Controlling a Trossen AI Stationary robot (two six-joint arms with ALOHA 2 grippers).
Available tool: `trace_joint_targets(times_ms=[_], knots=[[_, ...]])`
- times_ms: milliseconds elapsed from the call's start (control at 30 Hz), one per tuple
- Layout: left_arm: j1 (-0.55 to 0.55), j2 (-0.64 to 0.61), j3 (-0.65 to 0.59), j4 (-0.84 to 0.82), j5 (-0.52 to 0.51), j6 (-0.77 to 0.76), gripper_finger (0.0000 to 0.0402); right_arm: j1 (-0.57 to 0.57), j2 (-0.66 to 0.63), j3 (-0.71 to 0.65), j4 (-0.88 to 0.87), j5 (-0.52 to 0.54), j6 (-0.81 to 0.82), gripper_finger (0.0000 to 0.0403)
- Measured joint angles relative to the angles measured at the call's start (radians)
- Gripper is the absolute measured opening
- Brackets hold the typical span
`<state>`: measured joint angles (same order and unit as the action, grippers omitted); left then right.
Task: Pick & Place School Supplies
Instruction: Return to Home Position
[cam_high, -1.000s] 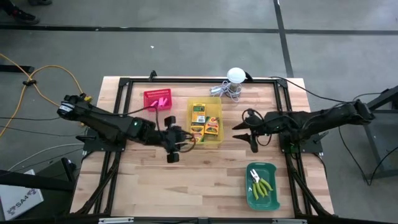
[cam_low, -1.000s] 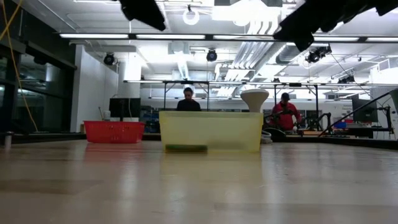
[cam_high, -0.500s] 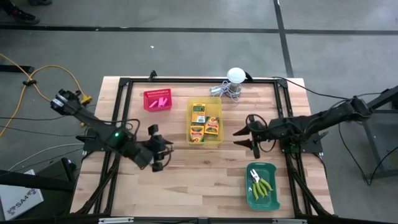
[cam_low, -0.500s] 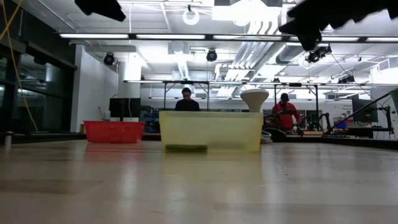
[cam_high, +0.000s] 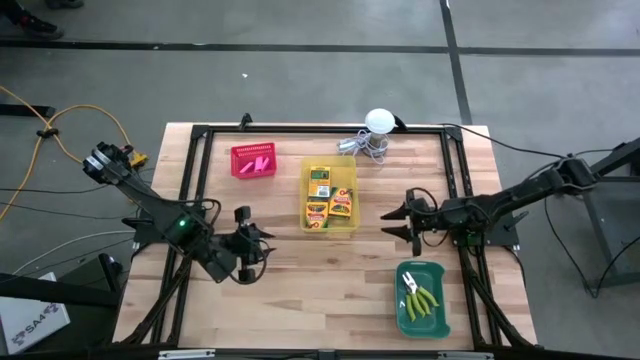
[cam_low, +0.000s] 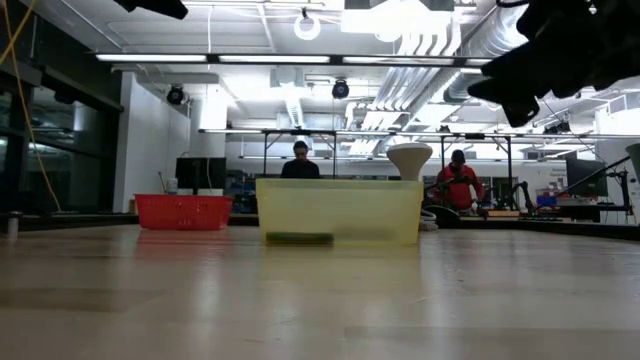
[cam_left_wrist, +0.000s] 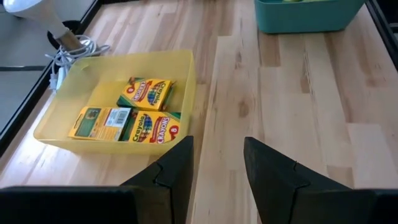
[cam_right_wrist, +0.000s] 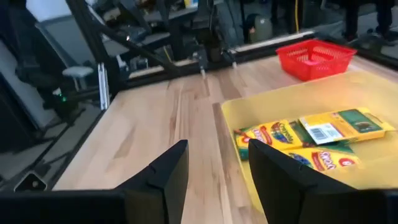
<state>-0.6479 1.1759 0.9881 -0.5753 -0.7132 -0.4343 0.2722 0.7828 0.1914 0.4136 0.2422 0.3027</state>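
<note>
Crayon boxes (cam_high: 328, 198) lying in yellow bin (cam_high: 304, 200) at centre, erasers (cam_high: 258, 160) in red bin (cam_high: 238, 162) far left, tools (cam_high: 420, 295) in green bin (cam_high: 402, 310) near right. Left gripper (cam_high: 257, 243) near-left of yellow bin, right gripper (cam_high: 390, 222) just right of it, both raised, jaws apart, empty. Possible trouble: dipping low while swinging away, clipping yellow bin's wall and scattering boxes

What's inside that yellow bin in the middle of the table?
The yellow bin holds crayon boxes lying flat and close together. At least three show clearly in the left wrist view. Anything beneath them is covered.
</note>
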Motion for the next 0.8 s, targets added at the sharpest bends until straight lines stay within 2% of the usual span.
trace_joint_targets(times_ms=[533,800], knots=[[0.002,0.000,-0.005,0.009,0.000,0.000,0.0136,0.000,-0.263,-0.125,-0.103,0.021,0.037,0.0156],[0.002,0.000,-0.005,0.012,0.000,-0.006,0.0136,0.000,-0.343,-0.127,-0.237,0.021,0.073,0.0156]])
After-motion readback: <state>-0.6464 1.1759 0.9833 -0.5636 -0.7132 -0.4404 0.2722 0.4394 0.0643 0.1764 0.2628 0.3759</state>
